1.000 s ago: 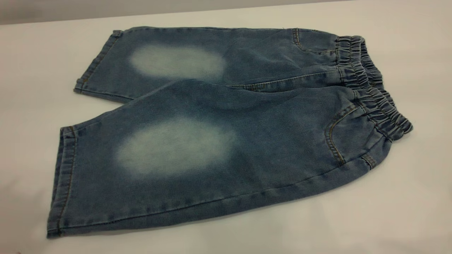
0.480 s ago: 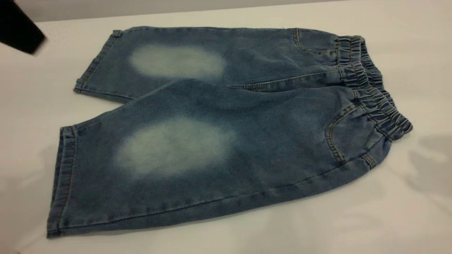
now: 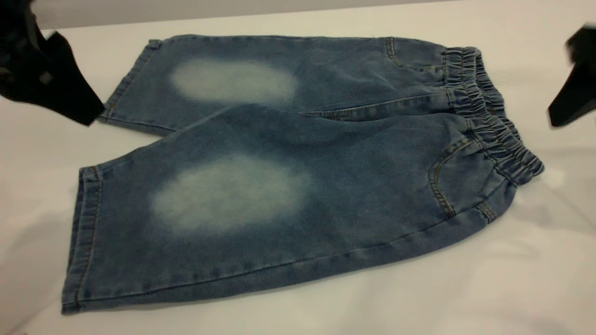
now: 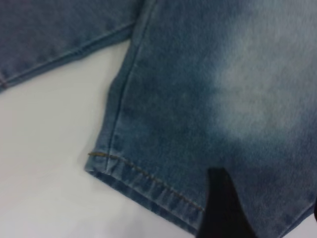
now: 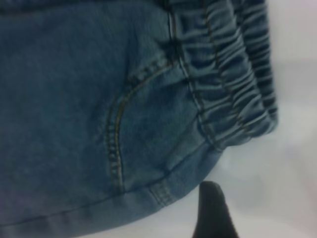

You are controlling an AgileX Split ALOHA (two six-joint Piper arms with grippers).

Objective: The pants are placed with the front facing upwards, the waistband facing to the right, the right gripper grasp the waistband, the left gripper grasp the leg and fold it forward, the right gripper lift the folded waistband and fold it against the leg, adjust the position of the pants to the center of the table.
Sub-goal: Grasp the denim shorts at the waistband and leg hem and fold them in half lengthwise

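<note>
Since half a second ago the left gripper (image 3: 56, 88) has come further in at the far left, its dark tip now just beside the hem corner of the far leg, and the right gripper (image 3: 573, 95) has appeared at the right edge, where before only its shadow fell on the table (image 3: 535, 279). The pants (image 3: 288, 177) have not shifted at all.

They lie flat, front up, with the legs pointing left and the waistband (image 3: 493, 118) at the right end, its gathered pleats running from the far side toward the near side. Each leg shows a pale faded oval.

The left gripper hangs above the table off the leg end of the pants and holds nothing. From its wrist camera one dark finger (image 4: 223, 208) shows over the hemmed leg (image 4: 198, 124), near the stitched hem; whether it touches the cloth is hard to say. How far its fingers are spread I cannot tell.

The right gripper hangs beyond the waistband, apart from it, and also holds nothing. Its wrist camera shows one dark fingertip (image 5: 212, 210) over bare table just past the waistband (image 5: 233, 84) corner, near the curved pocket seam (image 5: 116, 139). Its spread cannot be told either.
</note>
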